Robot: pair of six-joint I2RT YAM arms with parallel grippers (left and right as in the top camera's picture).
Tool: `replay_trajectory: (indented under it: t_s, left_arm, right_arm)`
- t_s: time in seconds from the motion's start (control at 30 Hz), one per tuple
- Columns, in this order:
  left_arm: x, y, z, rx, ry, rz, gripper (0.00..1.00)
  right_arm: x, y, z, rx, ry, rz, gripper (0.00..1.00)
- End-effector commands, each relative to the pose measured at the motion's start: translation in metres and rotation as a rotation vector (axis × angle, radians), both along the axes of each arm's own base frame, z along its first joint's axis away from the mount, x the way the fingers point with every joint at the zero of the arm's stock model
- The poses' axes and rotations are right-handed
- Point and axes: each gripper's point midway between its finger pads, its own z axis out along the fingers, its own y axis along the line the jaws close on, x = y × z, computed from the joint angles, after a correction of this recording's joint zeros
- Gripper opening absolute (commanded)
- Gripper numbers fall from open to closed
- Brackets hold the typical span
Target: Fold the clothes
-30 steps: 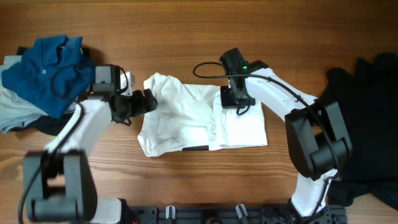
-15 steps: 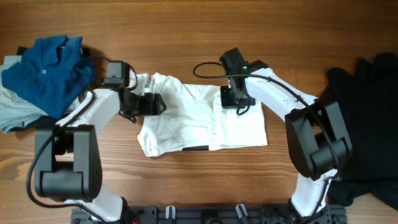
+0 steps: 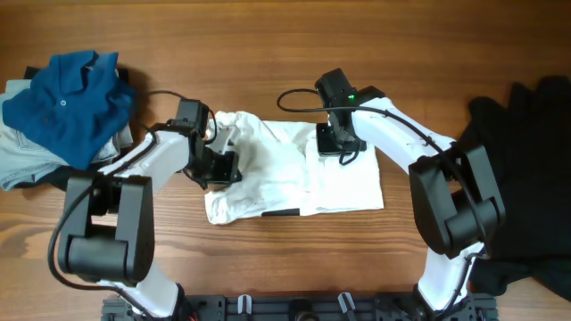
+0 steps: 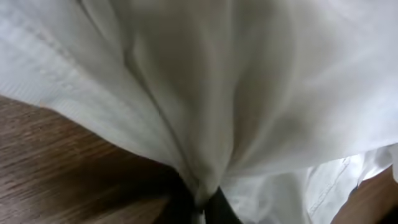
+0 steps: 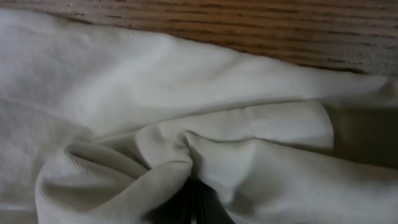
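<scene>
Cloth bunches between left fingers (image 4: pixel 219 210) and right fingers (image 5: pixel 198 202), both clenched on white shirt (image 3: pixel 294 178), lying right of blue polo (image 3: pixel 67 98). We'd carry polo-side edge across low, keeping hems aligned.

This looks like a robot lab or a test bench, not a home. A left arm (image 3: pixel 134 168) and a right arm (image 3: pixel 393 125) stand on a black rail (image 3: pixel 268 308) at the edge of a wooden table (image 3: pixel 268 45), with a loose cable (image 3: pixel 280 98). Clothes lie there as work material: a white shirt (image 3: pixel 285 174) in the middle, a blue polo (image 3: pixel 62 102) and a black heap (image 3: pixel 526 178) at the sides.
</scene>
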Motion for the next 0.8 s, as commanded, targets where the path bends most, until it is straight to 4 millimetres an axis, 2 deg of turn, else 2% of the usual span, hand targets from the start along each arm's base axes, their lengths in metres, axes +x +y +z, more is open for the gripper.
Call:
replay_trajectory:
  t_s: [0.0, 0.1, 0.23, 0.37, 0.47, 0.53, 0.6, 0.67, 0.73, 0.77]
  left_arm:
    - [-0.025, 0.037, -0.042, 0.248, 0.129, 0.123, 0.04]
    - [-0.017, 0.066, -0.037, 0.392, 0.140, 0.243, 0.04]
    - [-0.001, 0.086, -0.008, 0.432, 0.138, 0.303, 0.04]
    - [0.023, 0.105, 0.042, 0.455, 0.088, 0.361, 0.04]
    - [0.042, 0.107, 0.076, 0.437, 0.022, 0.386, 0.04]
    - [0.049, 0.099, 0.093, 0.400, -0.006, 0.381, 0.04]
    - [0.053, 0.077, 0.106, 0.316, -0.025, 0.355, 0.04]
    - [0.055, 0.050, 0.115, 0.227, -0.034, 0.323, 0.04]
    - [0.052, 0.014, 0.121, 0.137, -0.027, 0.292, 0.04]
    - [0.048, -0.010, 0.124, 0.087, -0.023, 0.248, 0.04]
  right_arm:
    - [-0.003, -0.004, -0.003, -0.023, 0.013, -0.001, 0.04]
    - [0.001, -0.007, 0.018, -0.028, -0.038, -0.005, 0.04]
    - [0.009, -0.008, 0.062, 0.000, -0.148, -0.014, 0.04]
    - [0.017, -0.018, 0.105, 0.028, -0.265, -0.045, 0.06]
    - [0.022, -0.031, 0.129, 0.050, -0.323, -0.083, 0.07]
    - [0.025, -0.044, 0.142, 0.057, -0.353, -0.115, 0.07]
    - [0.027, -0.057, 0.151, 0.061, -0.374, -0.151, 0.07]
    - [0.028, -0.068, 0.156, 0.058, -0.384, -0.178, 0.07]
    - [0.028, -0.078, 0.158, 0.053, -0.384, -0.200, 0.07]
    - [0.028, -0.082, 0.157, 0.049, -0.380, -0.212, 0.07]
